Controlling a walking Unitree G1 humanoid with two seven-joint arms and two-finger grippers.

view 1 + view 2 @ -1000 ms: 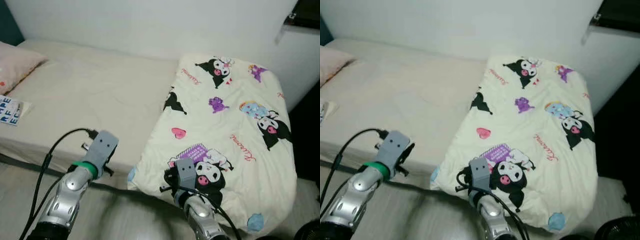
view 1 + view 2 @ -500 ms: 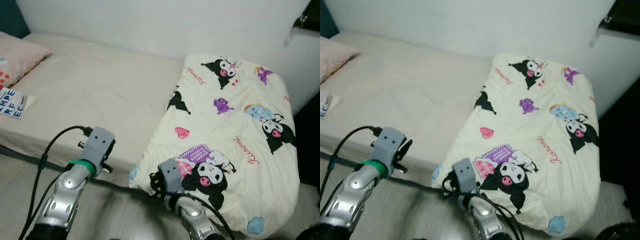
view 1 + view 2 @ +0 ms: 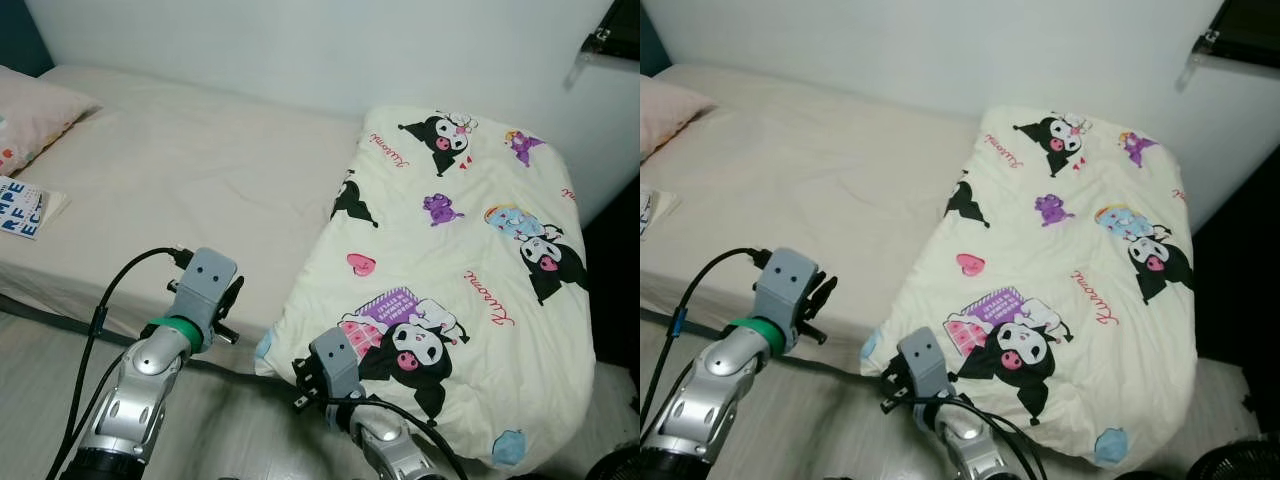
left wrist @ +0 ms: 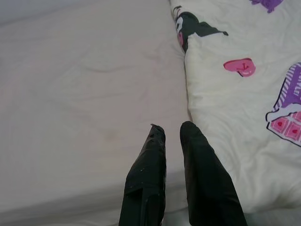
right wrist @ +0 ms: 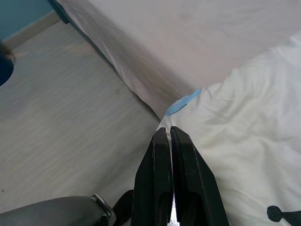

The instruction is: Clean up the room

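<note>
Since the earlier frames the right arm has swung toward the robot's left, so the right gripper (image 5: pixel 170 132) now sits at the near, blue-trimmed corner of the quilt (image 3: pixel 470 250) instead of over its printed top. Its two fingers are pressed together with nothing visibly between them, the tips right at the quilt's edge where it hangs off the bed (image 3: pixel 200 170).

The quilt, cream with cartoon characters and pink hearts, lies folded on the right part of the bed, reaching from the wall to the near edge. The left gripper (image 4: pixel 171 129) hovers over the bare mattress just beside the quilt's left edge, fingers slightly spread and holding nothing.

Farther left lie a pink pillow (image 3: pixel 35 110) and a booklet (image 3: pixel 22 210). Pale wooden floor (image 5: pixel 61 94) runs below the bed.
</note>
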